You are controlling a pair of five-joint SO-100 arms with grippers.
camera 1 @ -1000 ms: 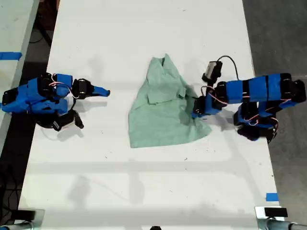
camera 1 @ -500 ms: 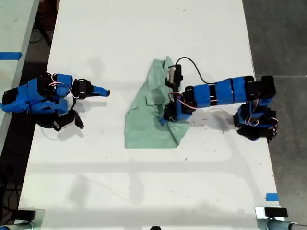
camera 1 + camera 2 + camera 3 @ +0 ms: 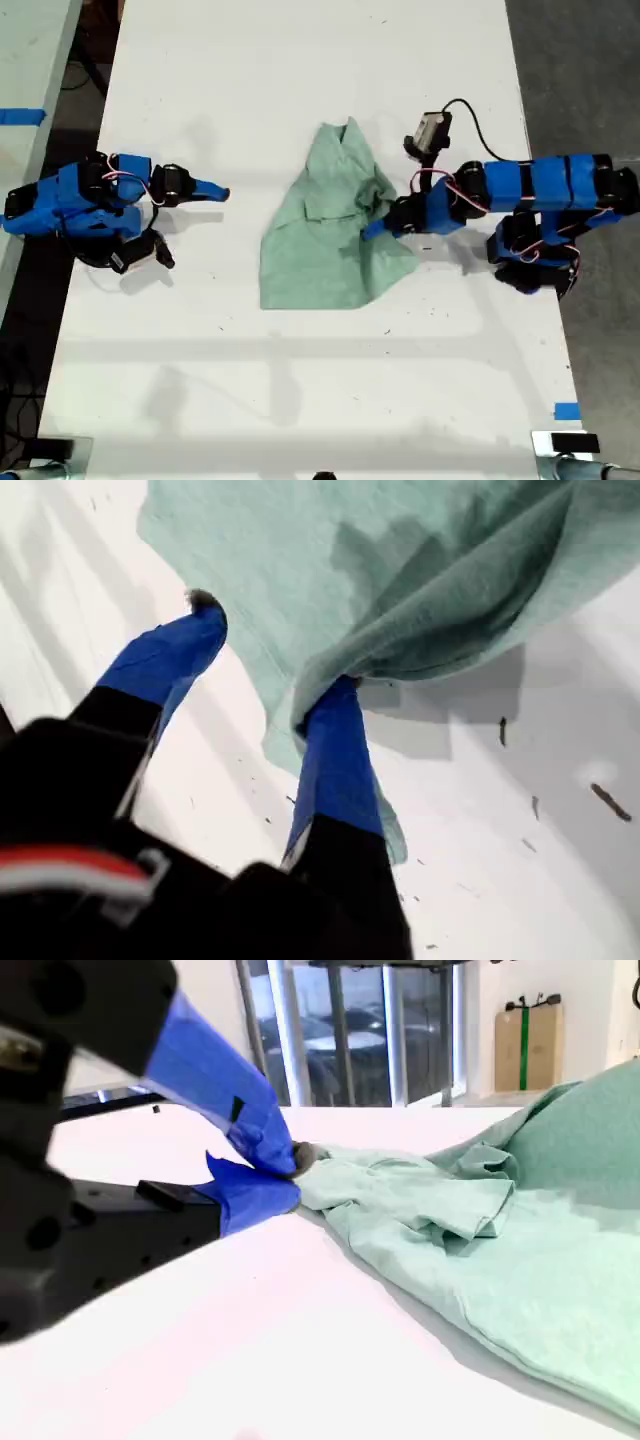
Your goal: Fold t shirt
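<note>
T shirt (image 3: 332, 235) mid-table (image 3: 300, 400); arms at exterior view's left and right

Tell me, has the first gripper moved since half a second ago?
Yes: my first gripper moved toward the exterior view's right, nearer its own fixed base.

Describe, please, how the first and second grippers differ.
My first gripper is open, one finger under the t shirt's edge; my second gripper is shut, apart from it. In the exterior view, the first reaches from the right, the second sits at left. Both are blue.
</note>
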